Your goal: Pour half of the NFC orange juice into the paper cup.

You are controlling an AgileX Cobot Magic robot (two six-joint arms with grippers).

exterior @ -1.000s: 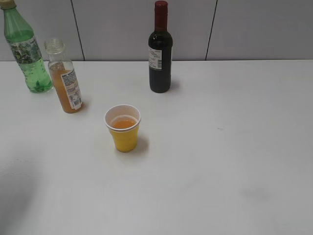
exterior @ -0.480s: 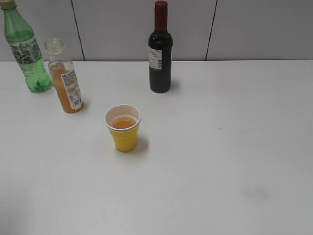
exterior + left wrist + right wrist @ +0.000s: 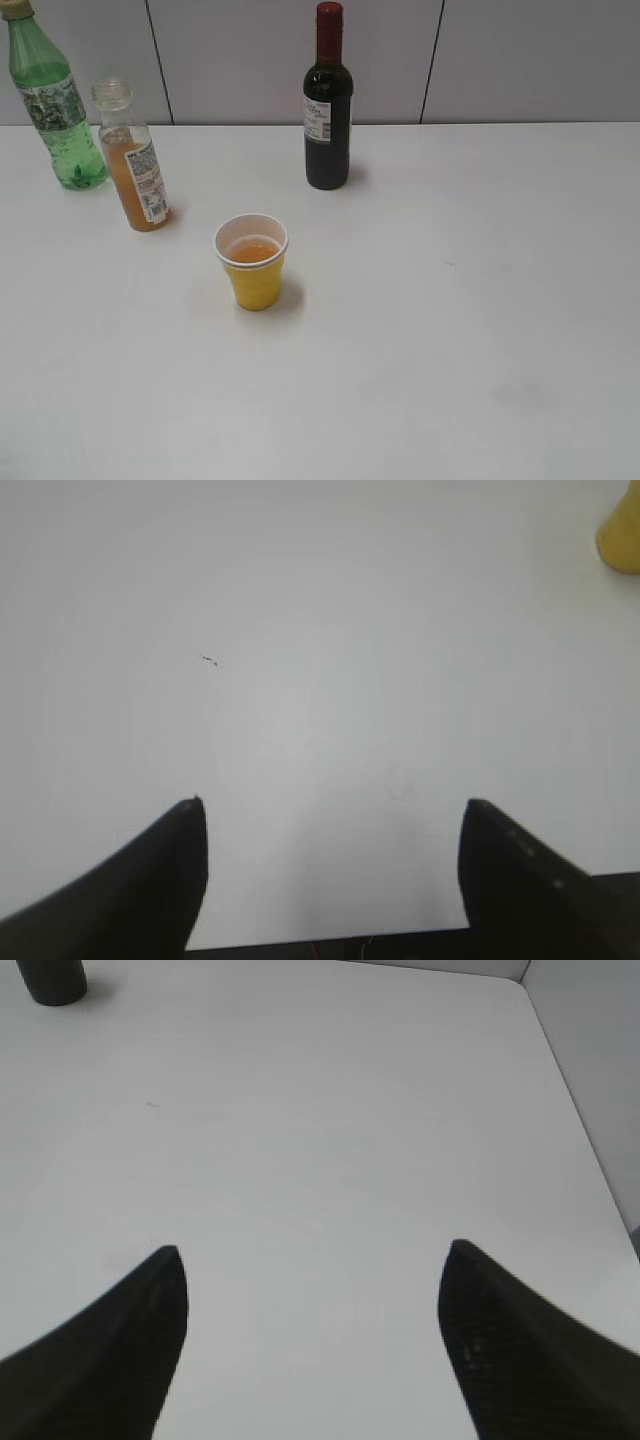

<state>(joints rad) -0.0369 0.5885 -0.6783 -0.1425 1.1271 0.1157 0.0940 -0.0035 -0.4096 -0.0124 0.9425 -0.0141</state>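
The NFC orange juice bottle (image 3: 133, 165) stands upright and uncapped at the back left, about half full of orange liquid. The yellow paper cup (image 3: 252, 262) stands in front of it toward the middle, with orange juice inside; its edge shows at the top right of the left wrist view (image 3: 622, 535). Neither gripper shows in the exterior view. My left gripper (image 3: 332, 805) is open and empty over bare table. My right gripper (image 3: 312, 1250) is open and empty over bare table.
A green plastic bottle (image 3: 52, 100) stands at the back left corner. A dark wine bottle (image 3: 327, 105) stands at the back middle; its base shows in the right wrist view (image 3: 50, 980). The table's right edge (image 3: 575, 1100) meets a grey wall.
A dark shadow at the lower left of the exterior view has gone. The bottles and the cup have not moved.
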